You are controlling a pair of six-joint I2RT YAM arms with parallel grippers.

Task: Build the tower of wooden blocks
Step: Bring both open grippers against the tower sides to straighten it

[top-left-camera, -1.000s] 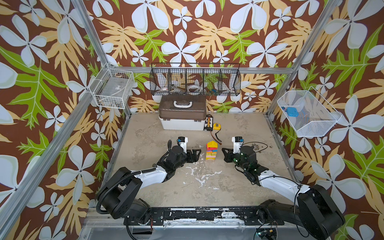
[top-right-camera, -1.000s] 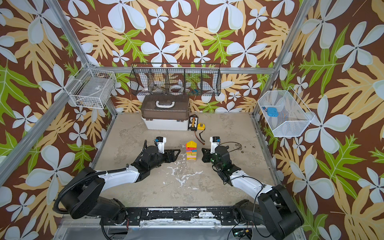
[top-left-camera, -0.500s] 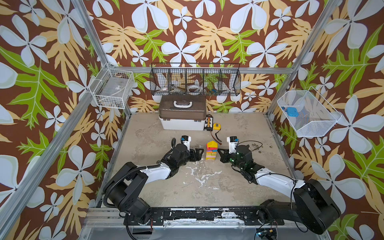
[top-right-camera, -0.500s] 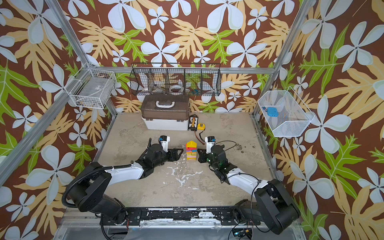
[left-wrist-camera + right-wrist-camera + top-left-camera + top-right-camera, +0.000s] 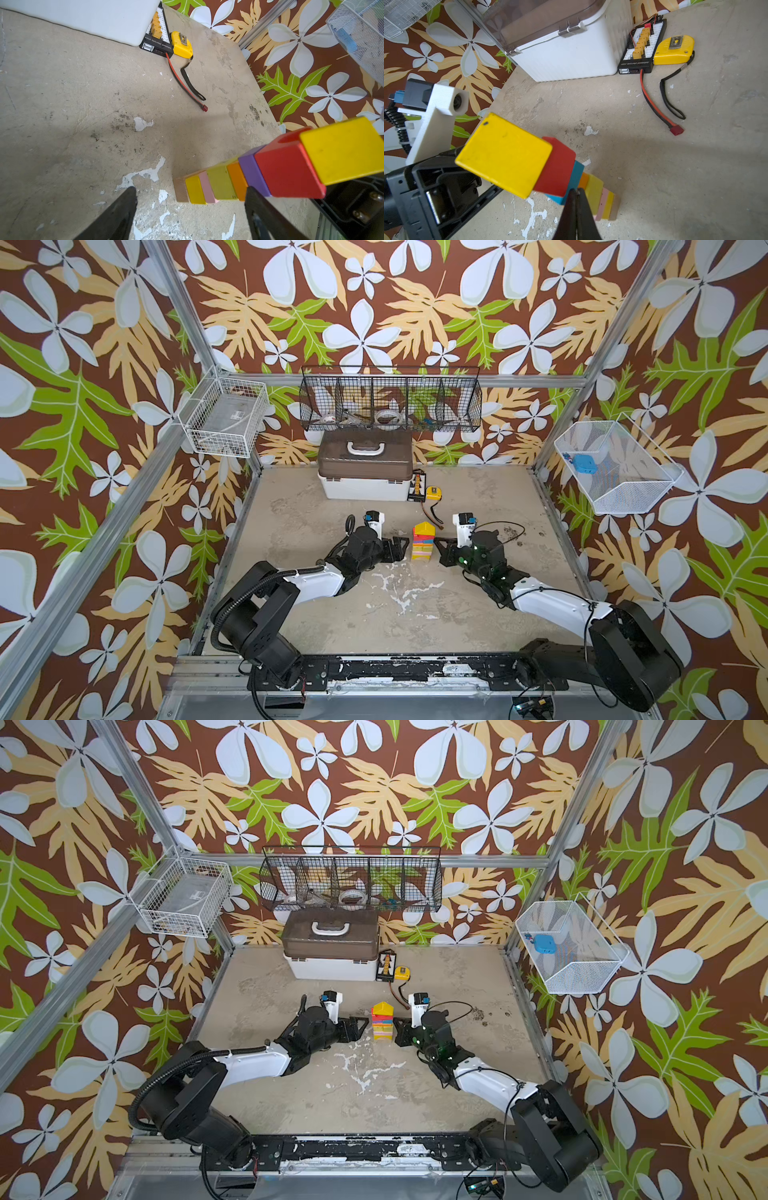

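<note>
The spread left gripper (image 5: 397,548) and pressed-together, empty right gripper (image 5: 440,549) flanked the narrow multicoloured wood-block tower (image 5: 422,541), likely steadying it.

Upright multicoloured tower (image 5: 422,541) mid-table, plain wood base, yellow pointed roof on top.

A robot lab cell: aluminium frame (image 5: 532,381) and leaf-print panels (image 5: 374,302) enclose the worn surface (image 5: 415,622); wire baskets (image 5: 390,406) above it, arms (image 5: 316,585) railed along its front.
</note>
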